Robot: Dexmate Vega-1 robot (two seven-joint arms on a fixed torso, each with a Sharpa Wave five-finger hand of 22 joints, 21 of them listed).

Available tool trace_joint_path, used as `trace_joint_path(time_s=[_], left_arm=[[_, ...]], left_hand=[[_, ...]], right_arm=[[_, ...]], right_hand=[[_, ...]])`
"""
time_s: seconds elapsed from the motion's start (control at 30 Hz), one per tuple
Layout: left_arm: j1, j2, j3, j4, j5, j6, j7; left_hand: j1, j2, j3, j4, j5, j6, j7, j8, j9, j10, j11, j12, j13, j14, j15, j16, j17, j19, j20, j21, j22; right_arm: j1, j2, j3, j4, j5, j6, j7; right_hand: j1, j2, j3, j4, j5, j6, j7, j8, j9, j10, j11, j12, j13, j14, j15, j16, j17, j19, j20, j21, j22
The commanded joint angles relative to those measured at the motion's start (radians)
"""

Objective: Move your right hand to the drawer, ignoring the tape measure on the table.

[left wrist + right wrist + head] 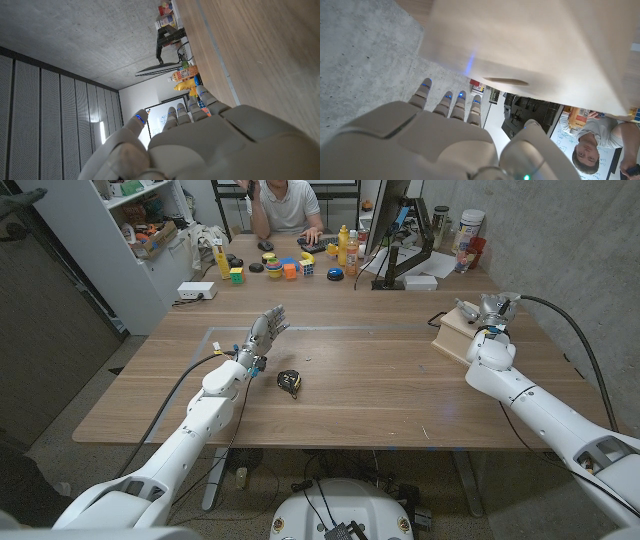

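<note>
- The right hand [492,310] is at the small light wooden drawer [458,337], which stands near the right edge of the table [400,395]. Its fingers [447,102] are straight, close together, and hold nothing.
- The left hand [265,332] is raised over the table's left part, fingers straight and close together and holding nothing.
- The tape measure [289,382] lies on the table just beside the left wrist, well apart from the drawer.
- A person [287,205] sits behind the table.
</note>
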Motion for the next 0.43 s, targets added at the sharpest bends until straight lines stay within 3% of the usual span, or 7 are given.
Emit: trace_joint_path(time_s=[0.03, 0.43], left_arm=[[-0.004, -0.001, -0.005, 0.010, -0.002, -0.004, -0.005], [-0.021, -0.006, -0.005, 0.038, -0.003, -0.012, -0.018]], left_hand=[[-0.001, 0.073, 0.005, 0.000, 0.006, -0.004, -0.001, 0.004, 0.005, -0.002, -0.008, 0.004, 0.003, -0.008, -0.026, 0.001, 0.004, 0.008, -0.047, -0.004, 0.005], [-0.001, 0.073, 0.005, 0.000, 0.006, -0.005, 0.000, 0.004, 0.005, -0.001, -0.008, 0.004, 0.003, -0.008, -0.025, 0.001, 0.004, 0.009, -0.047, -0.008, 0.006]], right_arm=[[0.013, -0.003, -0.018, 0.007, 0.023, 0.000, -0.010], [0.025, -0.001, -0.028, 0.021, 0.034, -0.001, -0.016]], right_hand=[[-0.005, 0.001, -0.007, -0.001, 0.004, -0.001, 0.001, -0.004, 0.001, -0.003, 0.003, -0.001, 0.004, 0.000, 0.005, -0.004, 0.001, 0.003, 0.005, -0.006, 0.002], [0.000, 0.005, -0.010, 0.000, 0.007, -0.003, 0.002, -0.003, 0.001, -0.001, 0.005, 0.000, 0.004, 0.000, 0.005, -0.004, 0.001, 0.005, 0.005, -0.013, 0.002]])
